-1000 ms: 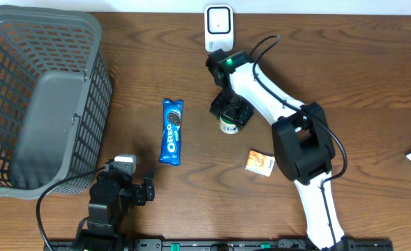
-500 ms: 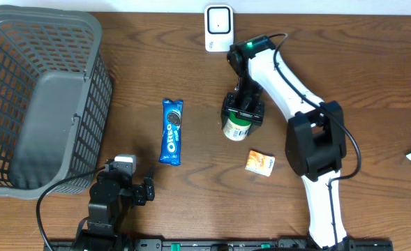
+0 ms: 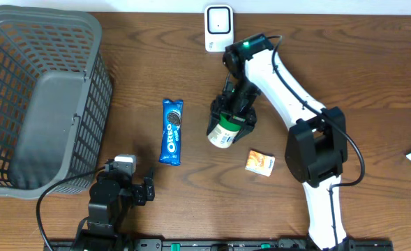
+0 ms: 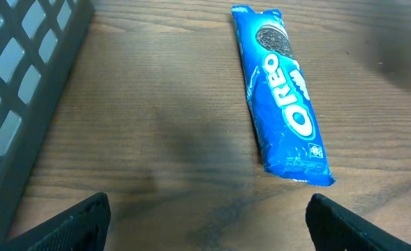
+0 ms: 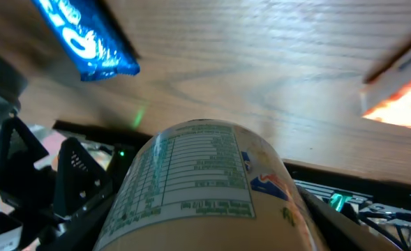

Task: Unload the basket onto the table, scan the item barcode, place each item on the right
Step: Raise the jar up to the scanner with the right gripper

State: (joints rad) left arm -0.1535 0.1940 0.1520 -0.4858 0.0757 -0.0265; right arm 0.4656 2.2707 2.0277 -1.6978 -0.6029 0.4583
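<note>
Overhead, the right pincer (image 3: 233, 115) is pinching the tilted tub (image 3: 222, 132), seemingly clear of the desk (image 3: 359, 70), so pick-up looks done, but the scanner (image 3: 218, 28) sits well beyond it and the barcode pass seems left, while the left pincer (image 4: 208, 217) rests spread and empty.

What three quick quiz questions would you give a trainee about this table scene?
1. True or false: the right gripper holds the Oreo pack.
2. The can is: A) upright on the table, B) tilted in the right gripper, C) in the basket.
3. Fill in: the left gripper is ___.
Key: 1 false; 2 B; 3 open.
</note>
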